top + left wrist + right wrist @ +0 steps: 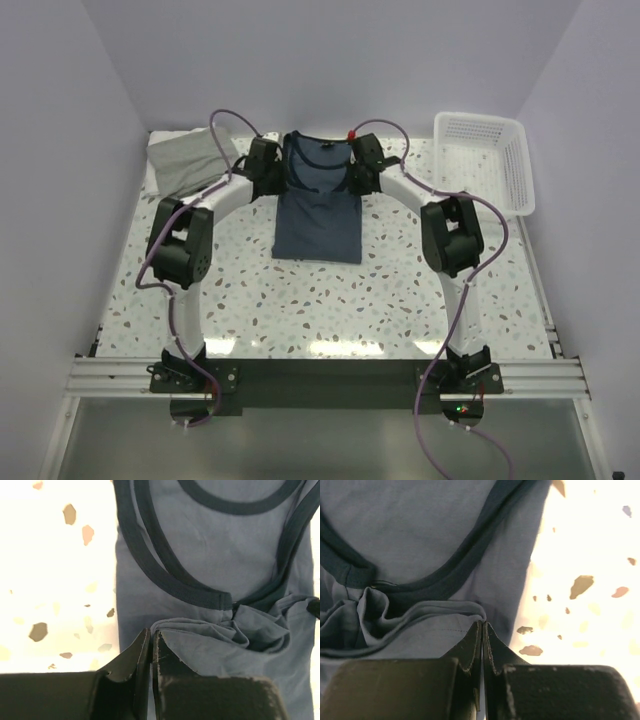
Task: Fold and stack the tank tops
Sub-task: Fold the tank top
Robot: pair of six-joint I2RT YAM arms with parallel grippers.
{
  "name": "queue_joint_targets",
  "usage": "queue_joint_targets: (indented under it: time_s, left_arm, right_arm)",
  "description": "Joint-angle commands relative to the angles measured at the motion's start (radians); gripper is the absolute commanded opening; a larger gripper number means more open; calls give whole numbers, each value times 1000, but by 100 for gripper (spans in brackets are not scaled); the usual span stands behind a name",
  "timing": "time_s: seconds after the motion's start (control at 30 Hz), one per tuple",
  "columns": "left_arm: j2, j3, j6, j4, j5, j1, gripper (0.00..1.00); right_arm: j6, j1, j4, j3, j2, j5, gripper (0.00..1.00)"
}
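Navy tank top — darker trim

From above and behind I see the whole counter, while both wrist cameras look down, close, at the same navy tank top.

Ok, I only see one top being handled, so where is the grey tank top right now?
In the top view, the grey tank top lies folded at the far left corner of the table, to the left of the navy tank top.
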Motion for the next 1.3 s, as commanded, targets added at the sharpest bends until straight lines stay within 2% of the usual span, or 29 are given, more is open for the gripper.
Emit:
queue_joint_targets:
  time_s: [0.0, 0.2, 0.3, 0.33, 0.37, 0.43, 0.47, 0.5, 0.57, 0.6, 0.67, 0.73, 0.77, 0.83, 0.87, 0.97, 1.1, 1.27]
  left_arm:
    - [-65, -1, -11, 83, -56, 14, 1]
    - [26, 45, -8, 63, -53, 15, 1]
    - [57, 48, -3, 66, -48, 17, 4]
    - [64, 51, -2, 67, -45, 17, 9]
    - [66, 54, -2, 67, -47, 17, 22]
    - [60, 51, 0, 81, -42, 15, 40]
    - [54, 54, 0, 84, -44, 17, 53]
    - [37, 54, 0, 90, -45, 15, 58]
    - [-9, 57, -5, 89, -65, 15, 67]
    - [-27, 49, -8, 90, -77, 15, 68]
    - [-99, 31, -26, 92, -119, 15, 68]
    - [-150, -20, -34, 124, -91, 6, 65]
    - [-182, -36, -40, 136, -74, -15, 59]
    - [-184, -50, -45, 143, -13, -43, 51]
    - [-172, -50, -58, 143, 14, -67, 41]
    - [-129, -54, -75, 162, 94, -106, 28]
    - [-37, -8, -74, 187, 202, -126, 24]
    - [147, 120, -37, 126, 269, -126, 26]
  right_arm:
    - [17, -9, 19, 9, -90, 77, 0]
    - [35, -17, 14, 5, -64, 114, 0]
    - [39, -21, 16, 6, -41, 120, 0]
    - [42, -24, 16, 8, -35, 119, 1]
    - [43, -24, 14, 8, -30, 117, 3]
    - [48, -29, 17, 8, -29, 122, 16]
    - [49, -29, 17, 8, -30, 120, 22]
    - [49, -29, 14, 14, -35, 119, 32]
    - [51, -28, 8, 19, -54, 123, 43]
    - [51, -29, -1, 19, -64, 128, 48]
    - [58, -28, -12, 10, -106, 152, 49]
    - [78, -18, 17, -46, -151, 116, 45]
    - [81, -12, 34, -67, -185, 87, 44]
    - [78, 15, 46, -80, -199, 65, 34]
    - [77, 21, 43, -75, -197, 42, 31]
    - [72, 29, 28, -73, -177, 22, 19]
    - [71, 29, 49, -118, -157, -42, 17]
    - [52, 22, 63, -133, -113, -62, 17]
